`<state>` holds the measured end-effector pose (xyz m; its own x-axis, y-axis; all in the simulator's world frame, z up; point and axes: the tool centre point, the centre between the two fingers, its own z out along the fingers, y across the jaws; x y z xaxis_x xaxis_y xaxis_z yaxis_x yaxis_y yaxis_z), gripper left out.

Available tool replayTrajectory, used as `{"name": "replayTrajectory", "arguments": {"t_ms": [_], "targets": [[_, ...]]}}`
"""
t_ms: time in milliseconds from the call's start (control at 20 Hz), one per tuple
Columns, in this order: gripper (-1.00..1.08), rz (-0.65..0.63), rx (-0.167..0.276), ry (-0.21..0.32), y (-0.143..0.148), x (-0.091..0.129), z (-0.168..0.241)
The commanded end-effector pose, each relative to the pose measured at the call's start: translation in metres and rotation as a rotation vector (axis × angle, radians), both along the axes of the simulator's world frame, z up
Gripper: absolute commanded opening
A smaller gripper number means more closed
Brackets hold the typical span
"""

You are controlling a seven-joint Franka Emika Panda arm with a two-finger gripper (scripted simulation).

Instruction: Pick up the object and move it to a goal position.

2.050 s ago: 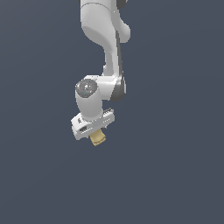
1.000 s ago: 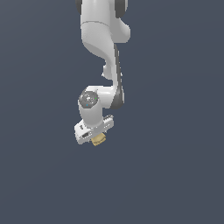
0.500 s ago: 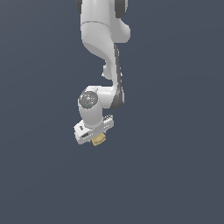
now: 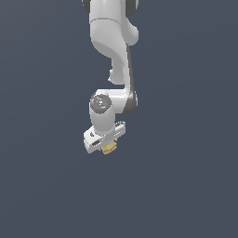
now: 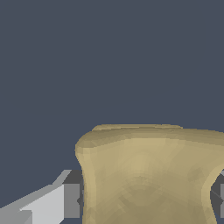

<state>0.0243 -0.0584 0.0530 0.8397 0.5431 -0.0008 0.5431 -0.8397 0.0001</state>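
Note:
The object point(image 4: 109, 148) is a small tan-yellow blocky piece. It sits between the fingers of my white gripper point(image 4: 108, 146), which hangs from the arm in the middle of the exterior view. In the wrist view the object point(image 5: 148, 175) fills the near field, with a curved concave face. A grey finger point(image 5: 65, 201) presses against one of its sides and the edge of the other finger shows on the opposite side. The gripper is shut on the object. No goal marker shows in either view.
A plain dark grey-blue ground point(image 4: 186, 186) lies all around, with no other objects or edges in view. The white arm point(image 4: 114, 46) comes down from the top of the exterior view.
Over the last two seconds the gripper has moved slightly down and toward the exterior view's right with the object in it. In the last half second it has barely moved.

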Motion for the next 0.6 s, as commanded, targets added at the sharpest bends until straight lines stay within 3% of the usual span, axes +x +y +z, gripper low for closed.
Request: {"name": "replayTrajectory", "arguments": {"t_ms": [0,550], "targets": [[-1.00,0.002,0.000,-0.001,0.018,0.003,0.010],[-1.00,0.002,0.000,-0.001,0.136,0.020,0.075]]}}
